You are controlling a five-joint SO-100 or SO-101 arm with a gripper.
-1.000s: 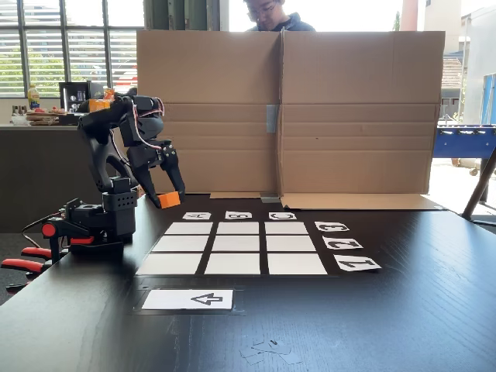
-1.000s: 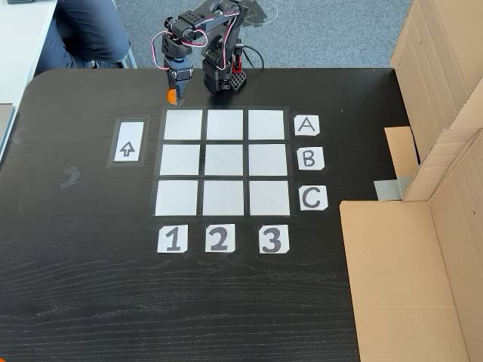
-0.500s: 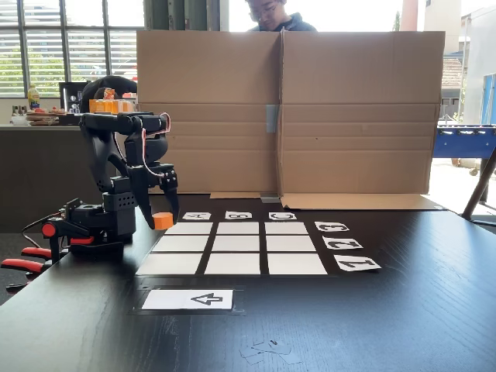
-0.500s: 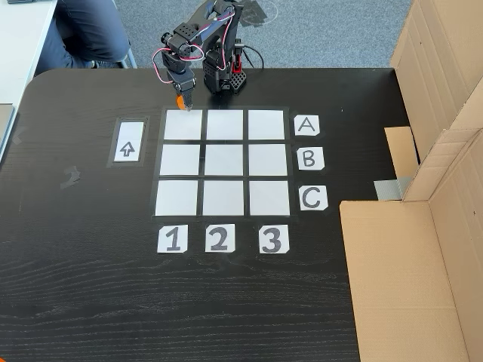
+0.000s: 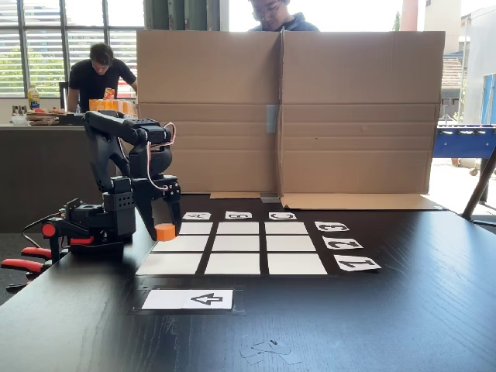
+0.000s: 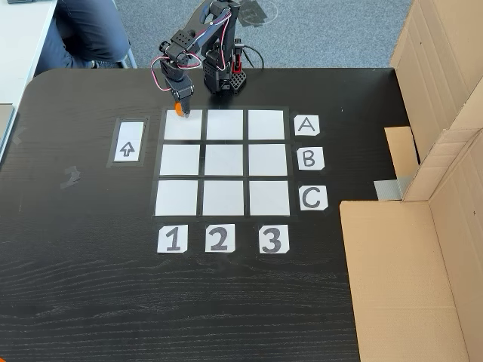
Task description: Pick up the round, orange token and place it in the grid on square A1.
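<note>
The orange token [image 5: 165, 232] [image 6: 179, 111] is held between the fingers of my black gripper [image 5: 165, 229] [image 6: 180, 108], which is shut on it and points down. In both fixed views the token hangs low at the arm-side edge of the white grid [image 5: 239, 245] [image 6: 223, 161]. Square A1 [image 5: 169, 264] [image 6: 183, 127] is the corner cell nearest the arm and the arrow card, and the token is over its outer edge. Whether the token touches the surface cannot be told.
A white arrow card [image 5: 188, 299] [image 6: 128, 141] lies beside the grid. A tall cardboard wall [image 5: 310, 116] [image 6: 434, 226] stands along one table side. Red-handled clamps [image 5: 23, 265] hold the arm's base. People are behind the wall, at the back counter, and seated by the table [image 6: 87, 30].
The gripper swung from beside the arm's base toward the grid and came down, carrying the token to A1's outer edge. A person has appeared at the back left.
</note>
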